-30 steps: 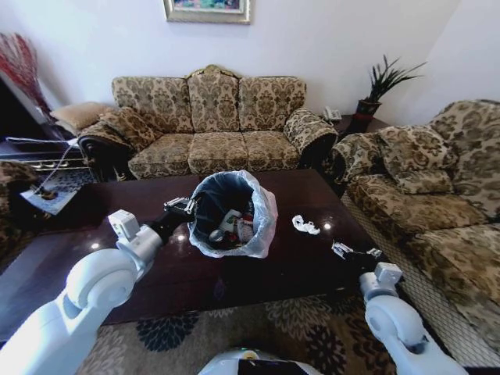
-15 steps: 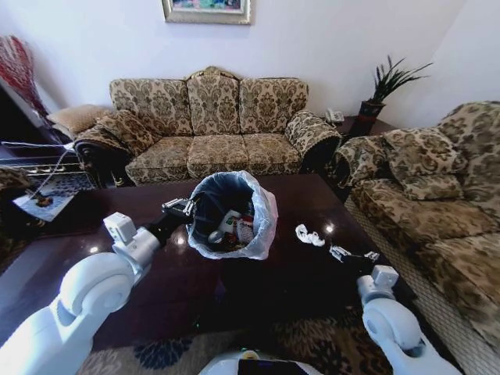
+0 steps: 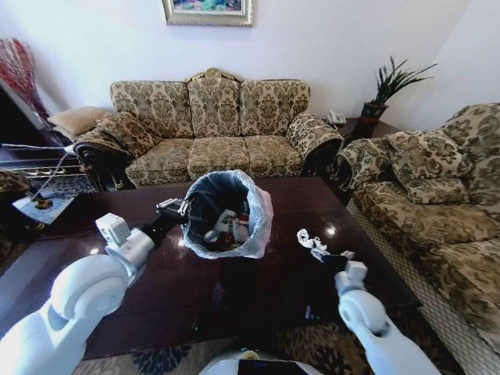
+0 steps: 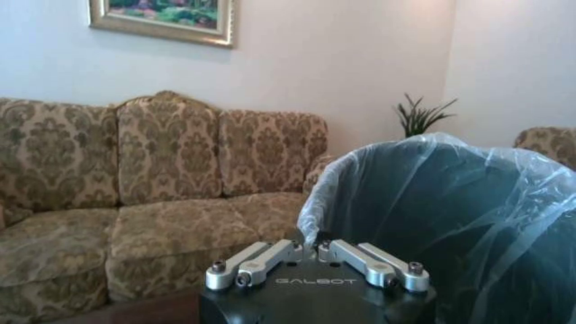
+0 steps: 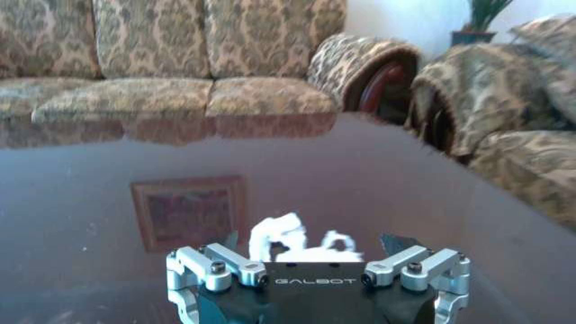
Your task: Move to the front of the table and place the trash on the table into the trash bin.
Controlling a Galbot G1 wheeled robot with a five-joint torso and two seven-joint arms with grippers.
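Couches ringed the table (image 3: pixel 273 281); left gripper (image 3: pixel 176 208) pinched the bin (image 3: pixel 226 215) rim, right gripper (image 3: pixel 326 255) spread wide around a wrapper (image 5: pixel 286 237).

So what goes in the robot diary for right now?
left gripper: shut on trash bin rim | right gripper: open, at white wrapper | table

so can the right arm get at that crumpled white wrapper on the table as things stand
Probably yes. The right gripper sits just short of the crumpled white wrapper on the glossy dark brown table, fingers spread open with the wrapper straight ahead between them. Nothing lies in between.
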